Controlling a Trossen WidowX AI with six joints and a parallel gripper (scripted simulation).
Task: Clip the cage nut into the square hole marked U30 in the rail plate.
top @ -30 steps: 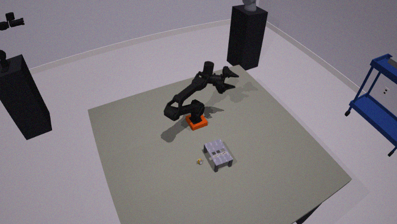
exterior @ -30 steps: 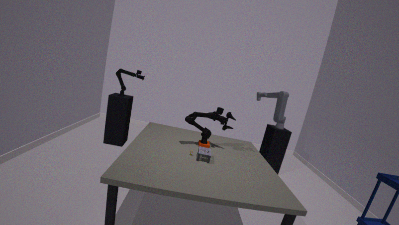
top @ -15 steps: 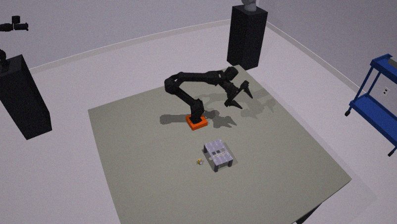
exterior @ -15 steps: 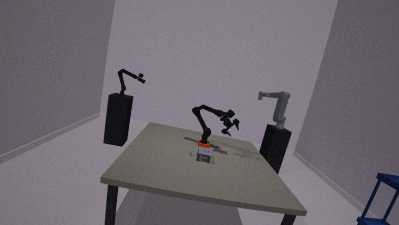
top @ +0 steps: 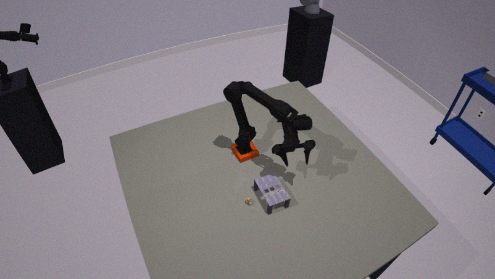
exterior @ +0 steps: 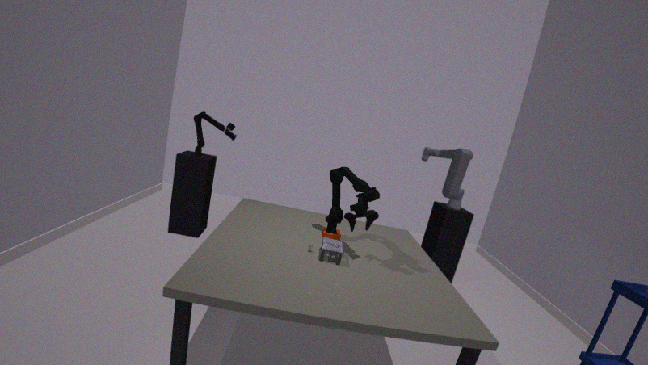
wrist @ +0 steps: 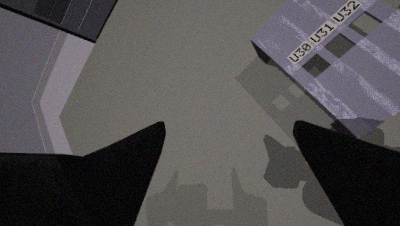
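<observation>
a: why is the rail plate (top: pixel 277 199) (exterior: pixel 332 249) (wrist: pixel 350 75) raised on legs (top: pixel 269 209) (exterior: pixel 321 254)?
b: presumably, we note, to give the wings room beneath.
a: and the gripper (top: pixel 297 164) (exterior: pixel 359 230) (wrist: pixel 228 127)?
b: fingers wide apart, holding nothing, likely ready for approach. the cage nut (top: pixel 248 200) (exterior: pixel 310 248) lies beside the plate, unclipped.
a: our count?
b: one nut, one plate, three square holes (top: pixel 271 189) (exterior: pixel 332 245) (wrist: pixel 341 45), two fingers.

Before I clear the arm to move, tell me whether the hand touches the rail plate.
Apart: the top view shows bare tabletop between the hand and rail plate.
</observation>
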